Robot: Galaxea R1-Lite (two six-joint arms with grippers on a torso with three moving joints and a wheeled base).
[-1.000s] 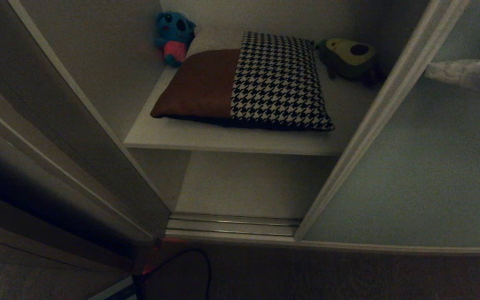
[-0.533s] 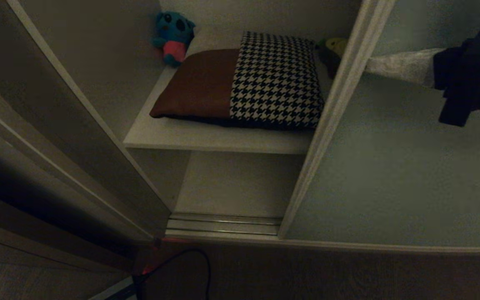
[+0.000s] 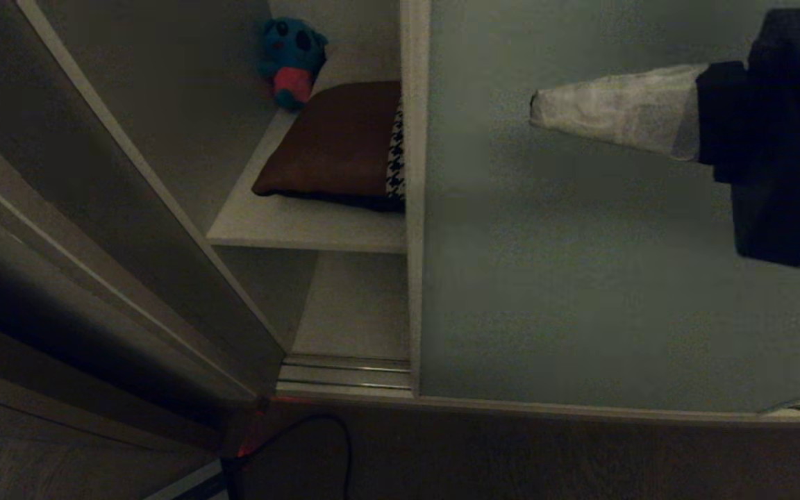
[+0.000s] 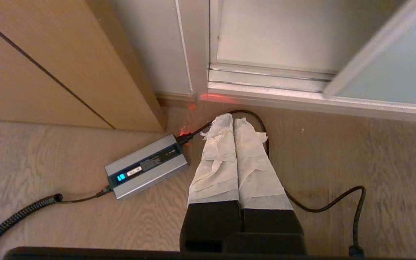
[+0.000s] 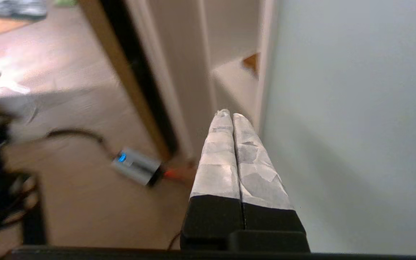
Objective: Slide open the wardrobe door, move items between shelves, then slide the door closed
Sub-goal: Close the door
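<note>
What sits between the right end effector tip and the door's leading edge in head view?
Nothing: head view shows only bare door panel between the right end effector and the leading frame edge of the sliding wardrobe door. The cushion lies beyond that edge.

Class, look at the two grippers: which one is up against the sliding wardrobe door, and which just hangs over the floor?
The right gripper, jaws shut, lies against the sliding wardrobe door. The left gripper, also shut, hangs above the floor near the power brick.
</note>
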